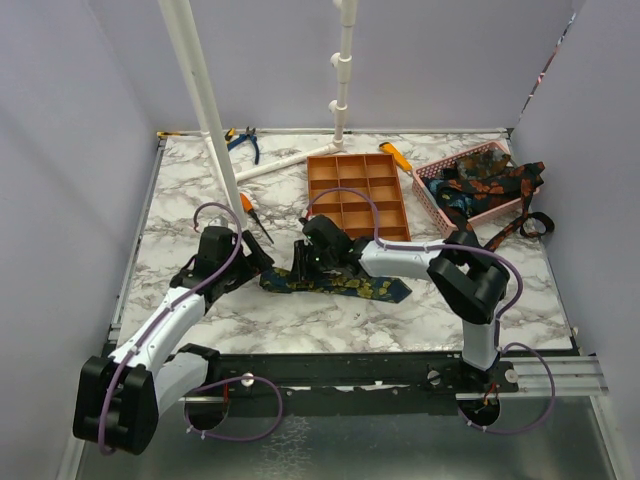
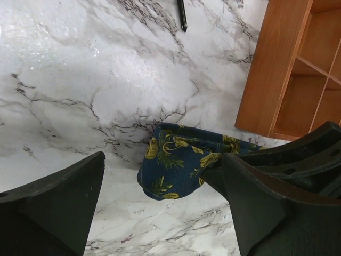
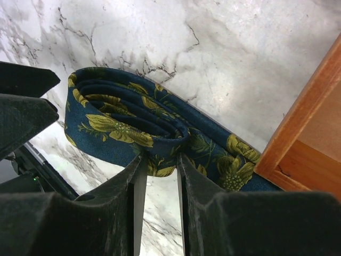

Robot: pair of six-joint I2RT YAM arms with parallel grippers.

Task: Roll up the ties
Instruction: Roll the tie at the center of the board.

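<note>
The tie [image 3: 128, 128], soft, light and probably slippery, lies on the bench [image 1: 300, 325] just beside the orange tray [image 1: 325, 170], its rolled end pinched by the nearly closed right fingers [image 3: 120, 208] and best gripped across the coil, while the left fingers [image 2: 58, 202] gape wide and empty.

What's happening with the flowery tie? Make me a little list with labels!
navy tie: yellow flowers, one end partly rolled, the rest lying flat
right gripper: pinching the rolled part
left gripper: open, facing the rolled end, not gripping it
other ties: heaped in the pink basket, some spilling over its edge
orange tray: just behind the navy tie
</note>
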